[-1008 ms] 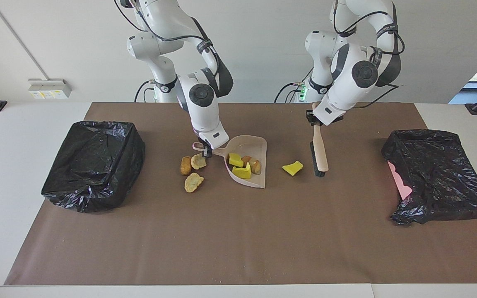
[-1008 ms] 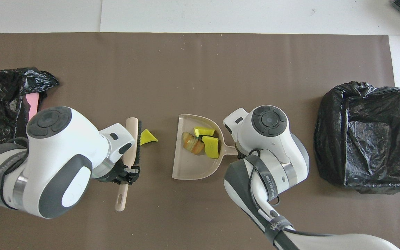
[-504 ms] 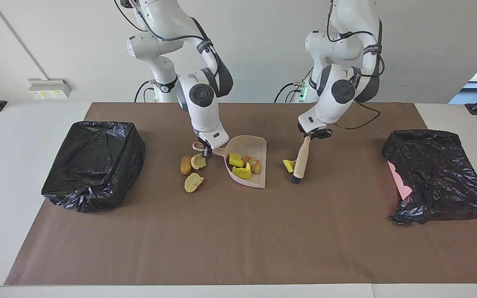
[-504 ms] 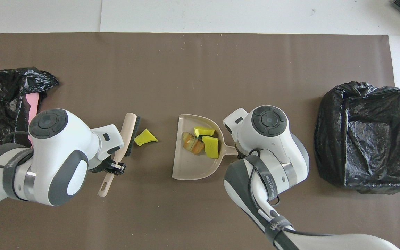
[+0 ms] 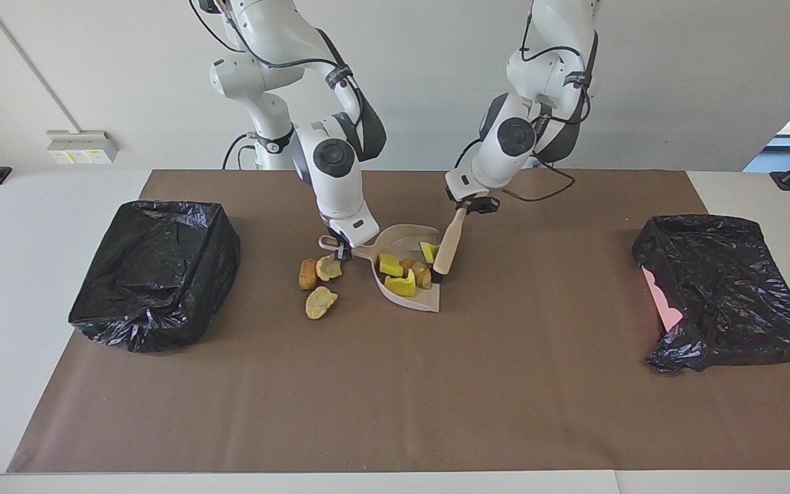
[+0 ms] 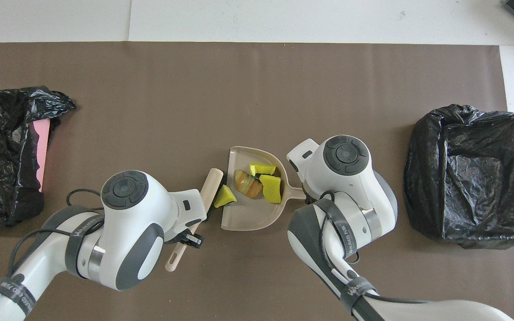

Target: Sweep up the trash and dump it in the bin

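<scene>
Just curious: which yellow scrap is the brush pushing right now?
The bright yellow foam scrap at the beige dustpan's open edge, against the brush; the other two lie deeper inside.

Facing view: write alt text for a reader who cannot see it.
The left gripper holds a tan-handled brush, pushing a yellow foam scrap into the beige plastic dustpan, whose handle the right gripper grips. Three golden-brown bread lumps lie on the brown mat beside it; a black-bagged bin stands at each end.

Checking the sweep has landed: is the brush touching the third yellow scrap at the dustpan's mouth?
Touching. In the overhead view the yellow scrap lies right against the brush at the dustpan lip, with no gap showing; the facing view agrees.
</scene>
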Tool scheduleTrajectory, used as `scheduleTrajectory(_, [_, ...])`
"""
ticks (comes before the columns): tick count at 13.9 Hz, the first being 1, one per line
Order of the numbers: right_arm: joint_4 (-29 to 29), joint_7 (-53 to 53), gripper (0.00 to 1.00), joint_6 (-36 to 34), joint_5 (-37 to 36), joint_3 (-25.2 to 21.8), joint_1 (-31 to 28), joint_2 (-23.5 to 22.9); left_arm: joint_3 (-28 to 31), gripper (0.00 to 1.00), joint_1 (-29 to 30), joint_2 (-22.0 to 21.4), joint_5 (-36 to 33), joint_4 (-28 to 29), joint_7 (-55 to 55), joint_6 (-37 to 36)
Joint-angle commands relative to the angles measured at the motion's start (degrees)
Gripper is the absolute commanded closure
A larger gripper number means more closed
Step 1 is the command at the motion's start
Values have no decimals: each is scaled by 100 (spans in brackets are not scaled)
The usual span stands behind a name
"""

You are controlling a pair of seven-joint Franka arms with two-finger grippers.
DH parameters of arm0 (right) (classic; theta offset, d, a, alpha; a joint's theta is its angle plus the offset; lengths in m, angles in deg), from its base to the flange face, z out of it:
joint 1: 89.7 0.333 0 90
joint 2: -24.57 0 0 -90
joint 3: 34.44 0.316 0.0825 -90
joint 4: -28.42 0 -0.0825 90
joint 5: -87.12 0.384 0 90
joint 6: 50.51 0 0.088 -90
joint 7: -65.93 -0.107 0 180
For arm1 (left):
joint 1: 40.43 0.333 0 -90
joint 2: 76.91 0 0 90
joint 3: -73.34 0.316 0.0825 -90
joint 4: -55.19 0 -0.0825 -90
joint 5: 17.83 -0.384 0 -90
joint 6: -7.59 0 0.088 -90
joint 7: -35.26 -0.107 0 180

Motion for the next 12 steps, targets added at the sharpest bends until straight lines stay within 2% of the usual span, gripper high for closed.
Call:
scheduleTrajectory(1, [214,-19,100,128,-88,40,-27,122,91,100,-353,-149,225,-113,505,-21])
scheduleTrajectory(9, [214,-19,100,128,-88,40,-36,122,161,100,16,-491,208,-133,636,-1207])
scheduleTrajectory(12, [206,-19,100,128,-88,40,-36,114,109,100,-45,-579,199,-70,1529,-1313])
